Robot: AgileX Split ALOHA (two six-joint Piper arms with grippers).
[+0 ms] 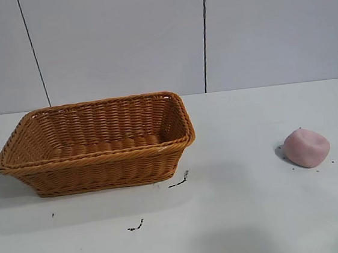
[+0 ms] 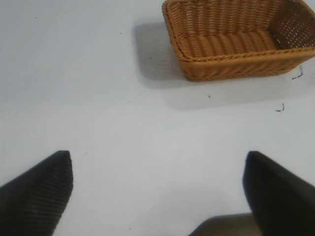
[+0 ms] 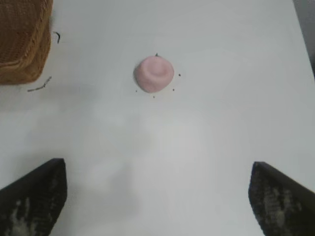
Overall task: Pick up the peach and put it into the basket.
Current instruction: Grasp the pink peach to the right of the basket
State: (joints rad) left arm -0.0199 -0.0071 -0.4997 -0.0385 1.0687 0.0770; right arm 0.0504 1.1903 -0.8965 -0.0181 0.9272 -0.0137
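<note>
The peach (image 1: 307, 147) sits alone on the white surface (image 1: 245, 215), well apart from the basket (image 1: 95, 145), which stands empty. In the outside view neither arm shows. The right gripper (image 3: 157, 196) is the one at work: its wrist view looks down on the peach (image 3: 154, 73), which lies ahead of the fingers (image 3: 34, 196) and roughly on the line between them, with the basket's corner (image 3: 22, 42) off to one side. The fingers are spread wide and hold nothing. The left gripper (image 2: 157, 191) is idle over bare surface, its fingers (image 2: 39, 191) also apart and empty, with the basket (image 2: 236, 44) farther off in its view. The step in hand looks like the approach to the pick. To do it well, the right gripper should probably keep the peach centred between the fingers as it comes down, so that both sides meet the fruit together and do not nudge it away. The peach looks rounded and a little flattened, with a dimple on top, so a grip across its widest part, low enough to get past the bulge, would likely hold best. It may be soft, so a gentle squeeze seems wise. The few dark specks (image 3: 174, 83) around it should not matter.
</note>
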